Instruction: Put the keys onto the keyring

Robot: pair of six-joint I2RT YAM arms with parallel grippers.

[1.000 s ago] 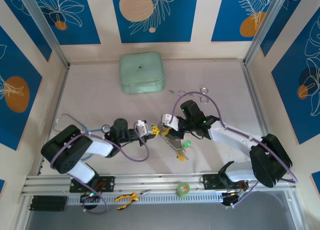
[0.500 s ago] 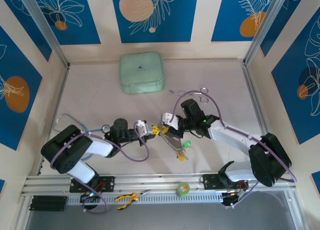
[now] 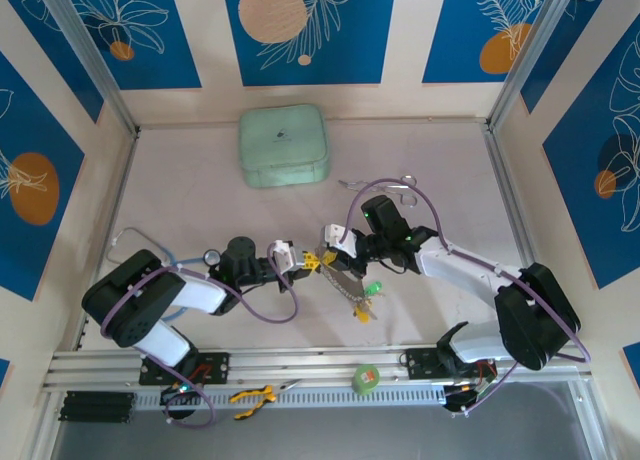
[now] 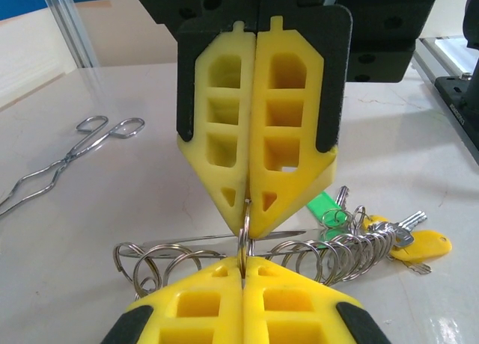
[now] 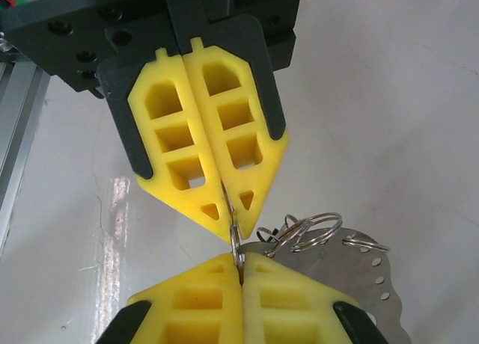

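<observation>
A mint-green zip case (image 3: 284, 146) lies at the far side of the table (image 3: 200, 210). At mid-table the left gripper (image 4: 243, 265) and right gripper (image 5: 239, 262) meet tip to tip. Each has its jaws pressed together on the thin keyring (image 4: 244, 243), which stands edge-on between them. Forceps (image 4: 75, 146) lie farther back. Keys (image 4: 408, 241) with yellow and green tags rest just right of the grippers, strung on small split rings (image 4: 329, 258).

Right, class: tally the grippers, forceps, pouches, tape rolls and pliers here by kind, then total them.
Grippers: 2 (left gripper, right gripper)
Forceps: 1
Pouch: 1
Tape roll: 1
Pliers: 1
Total: 6
</observation>
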